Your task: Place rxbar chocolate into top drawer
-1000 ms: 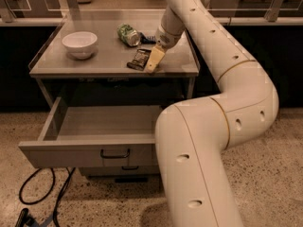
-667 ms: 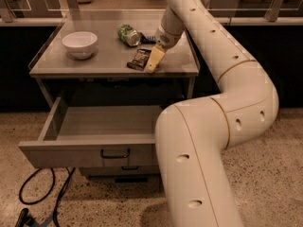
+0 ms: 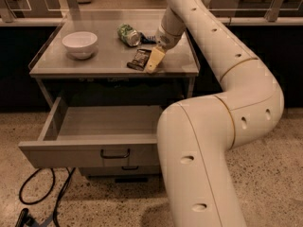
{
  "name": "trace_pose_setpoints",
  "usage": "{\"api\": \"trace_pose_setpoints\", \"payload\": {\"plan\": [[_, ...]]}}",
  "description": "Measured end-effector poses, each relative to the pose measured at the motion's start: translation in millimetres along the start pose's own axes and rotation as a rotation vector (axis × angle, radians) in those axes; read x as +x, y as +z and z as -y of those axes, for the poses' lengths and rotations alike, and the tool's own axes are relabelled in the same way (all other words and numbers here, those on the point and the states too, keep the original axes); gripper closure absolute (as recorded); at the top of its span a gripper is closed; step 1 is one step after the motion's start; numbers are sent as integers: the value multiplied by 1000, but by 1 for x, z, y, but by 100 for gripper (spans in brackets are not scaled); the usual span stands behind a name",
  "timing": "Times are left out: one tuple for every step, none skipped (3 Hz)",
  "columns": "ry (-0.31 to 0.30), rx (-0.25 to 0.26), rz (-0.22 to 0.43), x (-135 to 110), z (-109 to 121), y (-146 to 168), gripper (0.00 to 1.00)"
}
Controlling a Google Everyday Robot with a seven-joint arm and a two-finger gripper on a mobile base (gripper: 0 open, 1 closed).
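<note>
The rxbar chocolate [image 3: 139, 59], a small dark-wrapped bar, lies flat near the front edge of the grey cabinet top [image 3: 94, 63]. My gripper [image 3: 155, 61] reaches down from the white arm and sits right beside the bar's right edge, low over the top. The top drawer [image 3: 102, 126] is pulled open below, a wide shallow grey tray with nothing in it and a dark bar handle [image 3: 115, 153] on its front.
A white bowl [image 3: 79, 44] stands at the top's left. A green can [image 3: 128, 34] lies on its side at the back, with a dark flat bar [image 3: 147, 39] beside it. The lower drawer [image 3: 124, 168] is shut. Black cables [image 3: 42, 197] lie on the floor at the left.
</note>
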State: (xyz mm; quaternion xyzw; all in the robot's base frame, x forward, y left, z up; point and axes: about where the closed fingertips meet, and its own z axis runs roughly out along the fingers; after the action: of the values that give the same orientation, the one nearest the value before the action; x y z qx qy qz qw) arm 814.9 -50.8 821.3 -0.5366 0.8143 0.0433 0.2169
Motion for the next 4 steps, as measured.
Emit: {"api": "trace_pose_setpoints", "payload": {"plan": [[-110,30,2,-41,-8,-20,0],[-243,157,71,-119,-11,-83,0],[-242,157,71,-119,-11,-83,0],[-133,96,144,-93,-4,-68,0]]}}
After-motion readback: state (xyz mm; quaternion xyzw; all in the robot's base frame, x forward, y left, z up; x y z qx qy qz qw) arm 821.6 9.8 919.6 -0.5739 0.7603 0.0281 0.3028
